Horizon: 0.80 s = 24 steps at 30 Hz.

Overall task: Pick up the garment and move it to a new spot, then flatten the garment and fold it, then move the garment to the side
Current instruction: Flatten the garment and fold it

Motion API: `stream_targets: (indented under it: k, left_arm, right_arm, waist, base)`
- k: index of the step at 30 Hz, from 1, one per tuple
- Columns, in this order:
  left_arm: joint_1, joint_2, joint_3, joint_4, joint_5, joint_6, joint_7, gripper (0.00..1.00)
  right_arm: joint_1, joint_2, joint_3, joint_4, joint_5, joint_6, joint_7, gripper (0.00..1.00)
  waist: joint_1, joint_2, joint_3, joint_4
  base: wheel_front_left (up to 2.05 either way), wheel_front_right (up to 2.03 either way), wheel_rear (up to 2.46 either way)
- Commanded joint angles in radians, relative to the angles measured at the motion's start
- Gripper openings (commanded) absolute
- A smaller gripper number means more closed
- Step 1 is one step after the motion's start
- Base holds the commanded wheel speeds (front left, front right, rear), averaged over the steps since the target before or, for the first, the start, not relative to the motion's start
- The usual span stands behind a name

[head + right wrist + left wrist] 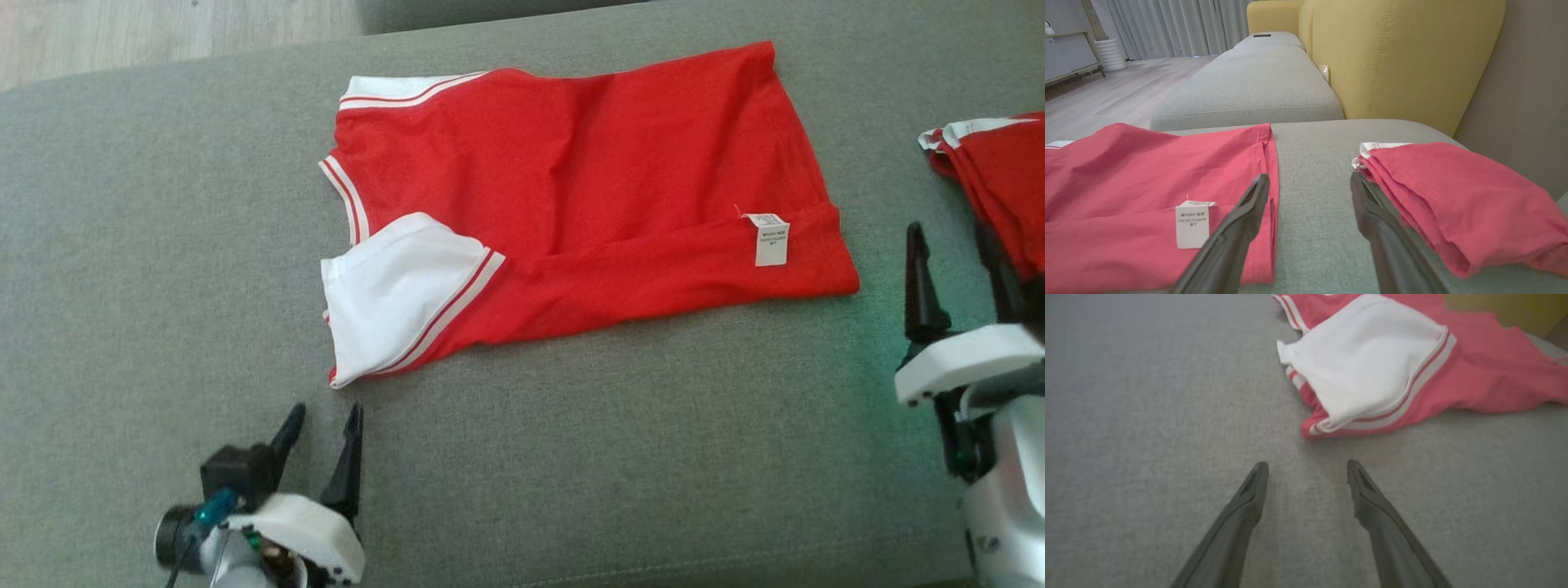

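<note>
Garment (571, 204): flat on grey sofa (122, 245).
Left gripper (326, 412): jaws released, near the white sleeve (392, 286).
Right gripper (949, 233): jaws released, beside folded red pile (1000, 171).

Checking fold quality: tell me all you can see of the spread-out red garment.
Red garment, thin knit-looking fabric, white sleeves with red stripes, one sleeve folded onto the body, white care label near the hem. It lies flat, slightly wrinkled, on the grey cushion. Nothing lies on it; the open left gripper sits just short of the sleeve.
</note>
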Motion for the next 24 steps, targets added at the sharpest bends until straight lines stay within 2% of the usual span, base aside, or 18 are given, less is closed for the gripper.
stream_targets:
  k: [1, 5, 16, 24]
  left_arm:
    - [-0.04, 0.016, 0.031, -0.026, 0.005, 0.011, -0.002, 1.0]
    - [-0.066, 0.008, 0.036, -0.019, -0.001, 0.02, -0.003, 1.0]
    - [-0.129, 0.003, 0.033, 0.02, -0.01, 0.011, -0.005, 1.0]
    - [-0.201, 0.002, 0.032, 0.09, -0.034, -0.015, 0.007, 1.0]
  right_arm:
    - [-0.004, -0.002, 0.014, -0.035, -0.003, 0.007, -0.001, 1.0]
    - [0.0, 0.009, 0.014, -0.045, -0.007, 0.007, 0.006, 1.0]
    - [-0.006, 0.001, 0.01, -0.07, -0.008, 0.007, 0.023, 1.0]
    - [-0.03, 0.001, 0.025, -0.064, -0.006, 0.007, 0.032, 1.0]
  waist:
    - [0.0, -0.0001, 0.0, 0.0]
    - [0.0, -0.0001, 0.005, 0.0]
    - [0.0, -0.0001, 0.031, 0.004]
    - [0.0, -0.0001, 0.061, 0.019]
  base:
    - [0.0, 0.0, 0.0]
    - [0.0, 0.0, 0.0]
    - [0.0, 0.0, 0.0]
    - [0.0, 0.0, 0.0]
